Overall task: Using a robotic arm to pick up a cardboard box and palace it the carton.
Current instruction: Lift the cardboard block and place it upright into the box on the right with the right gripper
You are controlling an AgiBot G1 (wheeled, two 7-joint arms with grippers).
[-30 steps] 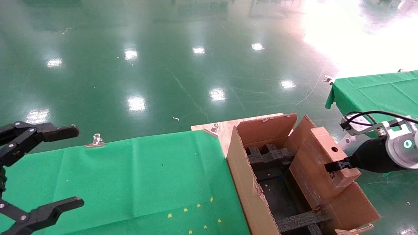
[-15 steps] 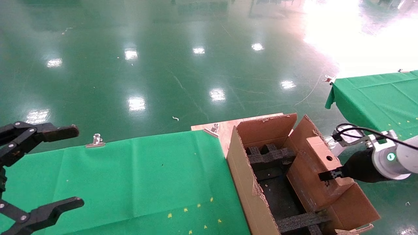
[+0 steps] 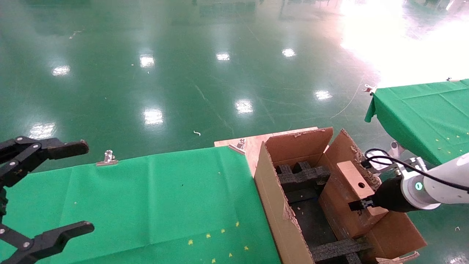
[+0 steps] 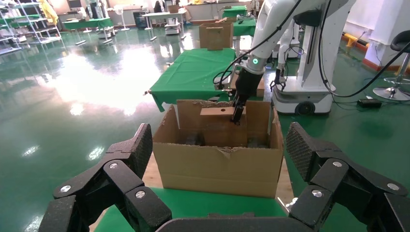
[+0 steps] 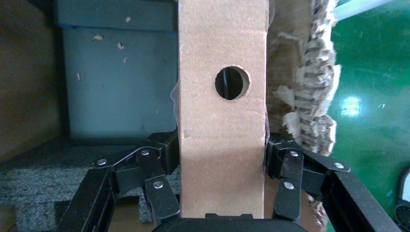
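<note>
**A:** What is the right gripper (image 3: pixel 361 205) doing?

**B:** It is clamping the cardboard box (image 3: pixel 350 198) by its two long side faces, near the end closest to the robot. In the right wrist view the fingers (image 5: pixel 159 164) are pressing flat on both sides. The box is sitting partly inside the carton (image 3: pixel 278 205), along the carton's right wall, with its top face about level with the rim.

**A:** What could go wrong from here?

**B:** The box is running very close to the torn right flap (image 5: pixel 309 72). If the robotic arm (image 3: pixel 439 183) is lowering it without shifting inward, an edge could catch on that ragged cardboard, or the lower end could land on a black foam insert (image 3: pixel 339 248) and leave the box propped at an angle. I cannot quite tell whether its underside is already touching foam.

**A:** Which way is it pointing?

**B:** Its long axis is lying along the carton's length, from the near end toward the far end. The face with the round hole (image 3: pixel 361 185) is looking upward, and the far end is riding a little higher.

**A:** And the left gripper (image 3: pixel 44 190)?

**B:** It is hanging wide apart over the bench's left edge, idle.
</note>
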